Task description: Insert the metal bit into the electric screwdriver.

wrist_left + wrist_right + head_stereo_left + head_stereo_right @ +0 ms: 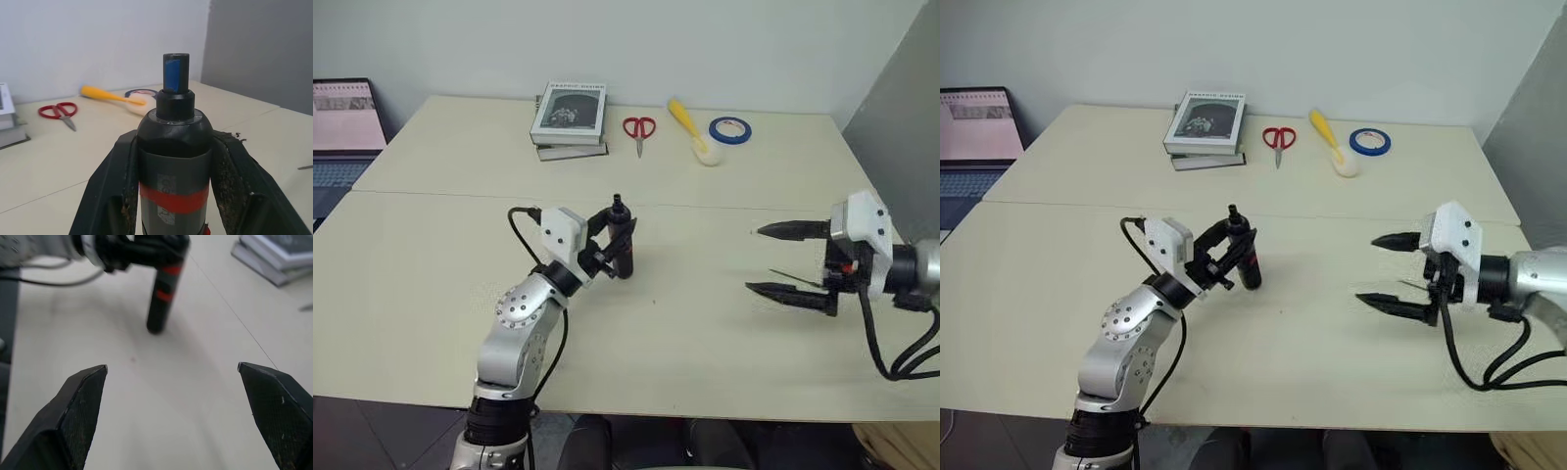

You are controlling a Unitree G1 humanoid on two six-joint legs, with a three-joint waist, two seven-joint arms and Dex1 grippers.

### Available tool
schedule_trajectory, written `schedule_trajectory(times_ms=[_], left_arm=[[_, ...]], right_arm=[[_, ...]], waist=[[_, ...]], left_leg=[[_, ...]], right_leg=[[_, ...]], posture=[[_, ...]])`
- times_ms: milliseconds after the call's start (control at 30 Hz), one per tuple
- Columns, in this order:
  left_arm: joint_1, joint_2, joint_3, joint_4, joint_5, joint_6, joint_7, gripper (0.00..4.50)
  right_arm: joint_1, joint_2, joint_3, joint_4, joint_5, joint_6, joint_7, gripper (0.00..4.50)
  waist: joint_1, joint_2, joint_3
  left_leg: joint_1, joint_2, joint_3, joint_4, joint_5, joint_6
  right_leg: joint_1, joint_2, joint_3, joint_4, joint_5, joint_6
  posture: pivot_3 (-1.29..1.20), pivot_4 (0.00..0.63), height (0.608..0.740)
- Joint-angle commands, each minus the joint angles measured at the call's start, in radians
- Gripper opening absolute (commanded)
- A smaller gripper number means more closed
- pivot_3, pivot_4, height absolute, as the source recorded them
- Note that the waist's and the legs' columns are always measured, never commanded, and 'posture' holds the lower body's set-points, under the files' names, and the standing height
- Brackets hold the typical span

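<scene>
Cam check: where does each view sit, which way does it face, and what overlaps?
Left eye, right eye: head stereo pair, looking forward and down over the table; both arms show, left tool shut on the screwdriver, right tool open.
Left wrist: looks along its fingers up the screwdriver's blue tip toward the scissors and brush.
Right wrist: looks between its own open fingers at the screwdriver in the left tool.
Shared: all views see the screwdriver.

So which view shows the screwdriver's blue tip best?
The left wrist view: the electric screwdriver's blue tip is close and unobstructed. In both eye views it is tiny atop the tool; the right wrist view cuts it off.
</scene>
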Motion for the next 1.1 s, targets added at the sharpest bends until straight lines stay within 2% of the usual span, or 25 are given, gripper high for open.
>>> schedule_trajectory(times_ms=[33,133,233,400,500,600,800,1100], left_arm=[[-0.033,-0.015,-0.047,-0.087,-0.034,-0.027,-0.035,1.66],[-0.053,-0.015,-0.083,-0.067,-0.03,-0.041,-0.074,1.66],[-0.066,-0.021,-0.109,-0.032,-0.021,-0.059,-0.102,1.66],[-0.082,-0.041,-0.121,0.003,-0.01,-0.082,-0.107,1.66],[-0.088,-0.059,-0.135,0.03,-0.003,-0.101,-0.11,1.66],[-0.086,-0.067,-0.143,0.05,0.002,-0.119,-0.113,1.66],[-0.085,-0.077,-0.15,0.076,0.012,-0.148,-0.115,1.66],[-0.073,-0.079,-0.154,0.065,0.018,-0.162,-0.107,1.66]], right_arm=[[-0.05,-0.093,0.038,0.068,-0.074,0.002,0.074,4.5],[-0.098,-0.147,0.131,0.162,-0.167,-0.042,0.149,4.5],[-0.172,-0.15,0.241,0.274,-0.262,-0.065,0.209,4.5],[-0.29,-0.118,0.4,0.41,-0.432,-0.046,0.224,4.5],[-0.406,-0.044,0.508,0.531,-0.521,0.042,0.234,4.5],[-0.476,0.001,0.578,0.623,-0.587,0.052,0.277,4.5],[-0.531,0.045,0.658,0.758,-0.697,-0.002,0.341,4.5],[-0.552,0.095,0.671,0.897,-0.802,-0.098,0.38,4.5]], waist=[[0.0,0.0,0.0],[0.0,0.0,0.0],[-0.004,0.0,0.0],[-0.004,0.001,0.0],[-0.005,0.002,0.001],[-0.004,0.002,0.001],[-0.003,0.002,0.001],[-0.003,0.003,0.002]], left_leg=[[0.0,0.0,0.0,0.0,0.0,0.0],[0.001,0.0,0.0,-0.001,0.0,0.0],[0.001,0.0,0.001,0.0,0.0,0.0],[0.002,0.0,0.002,-0.001,0.0,0.0],[0.001,0.0,0.002,-0.001,0.0,0.0],[0.001,0.0,0.001,-0.001,0.0,0.0],[0.0,0.0,0.001,-0.001,0.0,0.0],[0.0,0.0,0.001,-0.001,0.0,0.0]], right_leg=[[0.0,0.0,0.0,0.0,0.0,0.0],[0.0,0.0,-0.001,0.0,-0.001,-0.001],[0.0,0.0,0.0,0.0,-0.001,-0.002],[-0.001,0.0,0.0,0.0,-0.001,-0.002],[-0.001,0.0,0.0,0.0,0.0,-0.001],[-0.001,0.0,0.0,0.0,0.0,0.0],[-0.001,0.0,0.0,-0.001,0.001,-0.003],[-0.001,-0.001,0.0,0.0,0.001,-0.003]], posture=[[0.0,0.15,0.74],[0.0,0.15,0.74],[0.0,0.15,0.74],[0.0,0.15,0.74],[0.0,0.15,0.74],[0.0,0.15,0.74],[0.0,0.15,0.74],[0.0,0.15,0.74]])
